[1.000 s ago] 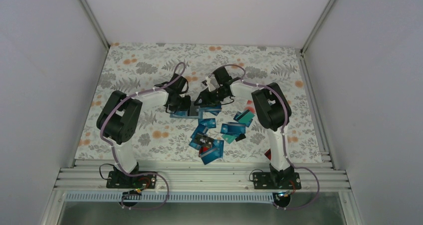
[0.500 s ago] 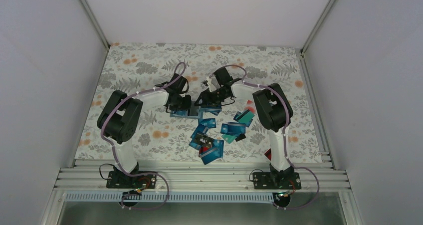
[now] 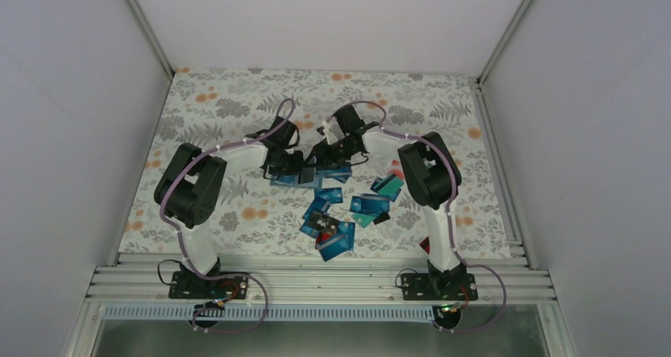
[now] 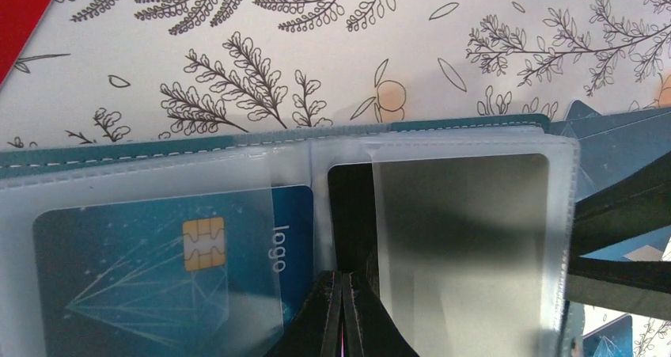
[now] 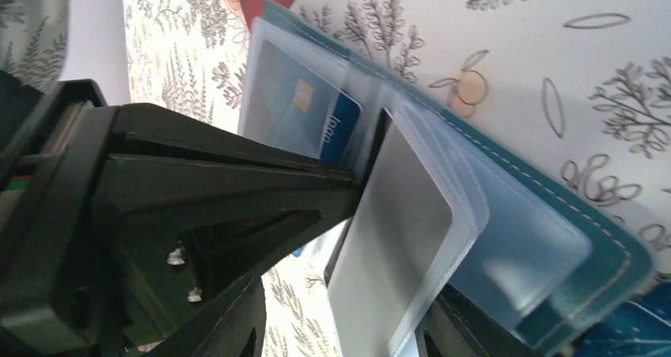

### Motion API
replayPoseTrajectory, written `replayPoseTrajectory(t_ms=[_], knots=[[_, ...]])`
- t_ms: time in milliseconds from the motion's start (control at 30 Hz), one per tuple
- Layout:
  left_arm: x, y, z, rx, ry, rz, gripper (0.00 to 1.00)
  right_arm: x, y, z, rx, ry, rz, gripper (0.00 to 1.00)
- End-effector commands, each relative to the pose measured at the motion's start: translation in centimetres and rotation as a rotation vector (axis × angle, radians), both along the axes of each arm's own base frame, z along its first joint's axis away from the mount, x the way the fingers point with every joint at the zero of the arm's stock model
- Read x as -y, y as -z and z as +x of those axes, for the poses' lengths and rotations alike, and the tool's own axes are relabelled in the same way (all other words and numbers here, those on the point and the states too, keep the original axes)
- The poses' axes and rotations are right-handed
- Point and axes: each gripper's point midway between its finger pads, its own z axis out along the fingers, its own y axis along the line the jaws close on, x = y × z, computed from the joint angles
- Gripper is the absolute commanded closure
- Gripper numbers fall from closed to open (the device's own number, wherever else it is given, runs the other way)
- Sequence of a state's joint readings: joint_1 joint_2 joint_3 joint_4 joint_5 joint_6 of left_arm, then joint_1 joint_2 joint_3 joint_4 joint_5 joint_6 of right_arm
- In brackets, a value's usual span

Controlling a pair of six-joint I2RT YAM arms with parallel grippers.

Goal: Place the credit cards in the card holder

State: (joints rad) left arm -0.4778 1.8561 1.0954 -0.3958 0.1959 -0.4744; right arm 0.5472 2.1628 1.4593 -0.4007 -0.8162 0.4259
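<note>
Against a second ago: left arm [image 3: 190, 191] unmoved, card holder [image 4: 467, 124] in the same spot, right wrist [image 3: 346, 121] nudged slightly leftward. Now the left gripper [image 4: 342, 309] is fully closed, joined tips pressed on the holder's centre fold; the holder lies open at mid-worktop [image 3: 221, 104], one blue card [image 4: 158, 270] in its left clear sleeve [image 4: 237, 175]; loose credit cards [image 3: 336, 222] scattered between it and the near edge. At the right clear sleeve [image 4: 459, 238], the right gripper [image 4: 581, 238] has jaws partly apart, straddling the outer edge; whether they pinch it cannot be told.
</note>
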Motion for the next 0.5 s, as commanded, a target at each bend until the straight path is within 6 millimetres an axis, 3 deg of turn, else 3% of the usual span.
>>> replayPoseTrajectory(t_ms=[0,200,467], knots=[[-0.2,0.6,-1.0,-0.035,0.011,0.010,0.98,-1.9,-1.8,-0.5,0.007,-0.047,0.051,0.53],[-1.0,-2.6,0.0,0.015,-0.020,0.018,0.98,-3.1,-2.1,-0.8,0.004,-0.067,0.060,0.53],[-4.5,-5.2,0.0,0.054,-0.091,0.049,0.98,-4.9,-2.2,-1.2,-0.005,-0.092,0.060,0.53]])
